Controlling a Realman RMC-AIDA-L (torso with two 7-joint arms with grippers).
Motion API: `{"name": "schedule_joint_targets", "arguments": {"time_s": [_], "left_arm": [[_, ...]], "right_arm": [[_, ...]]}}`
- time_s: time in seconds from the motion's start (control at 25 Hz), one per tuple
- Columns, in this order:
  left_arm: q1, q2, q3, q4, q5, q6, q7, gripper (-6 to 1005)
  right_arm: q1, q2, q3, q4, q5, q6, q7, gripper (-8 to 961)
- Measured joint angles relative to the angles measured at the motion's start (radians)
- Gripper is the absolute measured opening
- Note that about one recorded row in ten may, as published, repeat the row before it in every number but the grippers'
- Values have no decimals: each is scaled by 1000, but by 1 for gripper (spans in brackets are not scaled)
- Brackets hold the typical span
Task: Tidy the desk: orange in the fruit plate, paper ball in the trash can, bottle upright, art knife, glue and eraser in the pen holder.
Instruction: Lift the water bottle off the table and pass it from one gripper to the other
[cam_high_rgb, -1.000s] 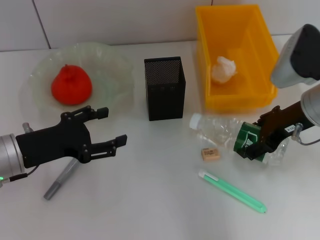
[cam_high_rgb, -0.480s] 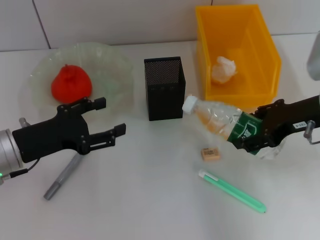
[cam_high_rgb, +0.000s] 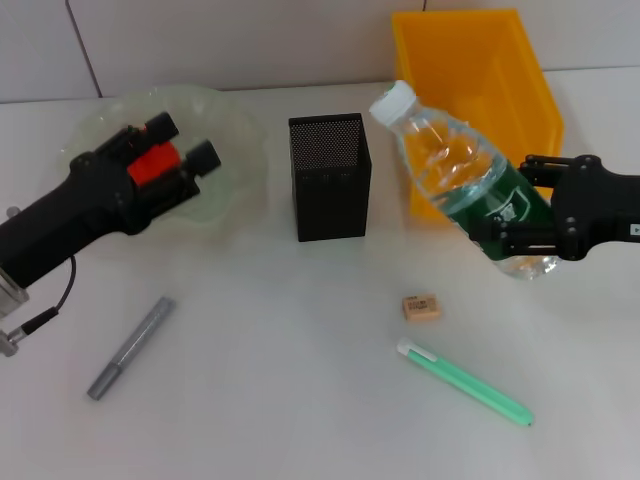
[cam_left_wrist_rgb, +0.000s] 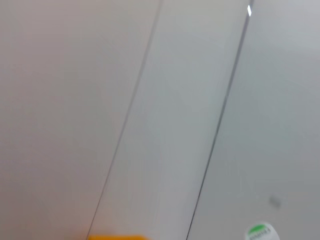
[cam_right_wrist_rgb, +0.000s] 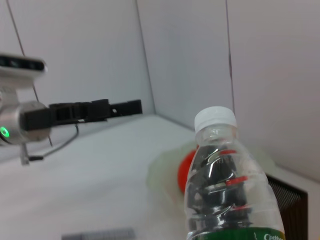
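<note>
My right gripper (cam_high_rgb: 525, 208) is shut on the bottle (cam_high_rgb: 455, 165) at its dark green label and holds it above the table, tilted with its white cap up and to the left. The bottle fills the lower middle of the right wrist view (cam_right_wrist_rgb: 226, 190). My left gripper (cam_high_rgb: 180, 145) is open and empty, raised in front of the fruit plate (cam_high_rgb: 235, 125). It hides most of the orange (cam_high_rgb: 153, 163). The black pen holder (cam_high_rgb: 330, 175) stands in the middle. The eraser (cam_high_rgb: 421, 307) lies on the table. The bottle hides the paper ball in the trash can (cam_high_rgb: 500, 50).
A green pen-shaped tool (cam_high_rgb: 465, 383) lies at the front right and a grey pen-shaped stick (cam_high_rgb: 130, 348) at the front left. I cannot tell which is the knife and which the glue. A tiled wall runs behind the table.
My right gripper has lifted the bottle off the table and swung it from lying to nearly upright. My left arm has risen and moved back over the fruit plate.
</note>
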Motion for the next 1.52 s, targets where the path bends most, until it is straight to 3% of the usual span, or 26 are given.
{"name": "schedule_joint_targets", "arguments": {"time_s": [0.16, 0.48, 0.84, 1.52], "left_arm": [[-29, -2, 0, -70, -74, 57, -42, 794], [-66, -4, 14, -96, -75, 107, -52, 792], [-118, -8, 20, -150, -75, 156, -49, 789], [-144, -13, 43, -170, -80, 192, -35, 784]], "right_arm": [[15, -4, 55, 131, 73, -39, -132, 762], [90, -7, 67, 325, 117, -91, -296, 761], [144, -2, 59, 383, 117, -89, -346, 761], [265, 3, 15, 542, 112, -46, -413, 761]]}}
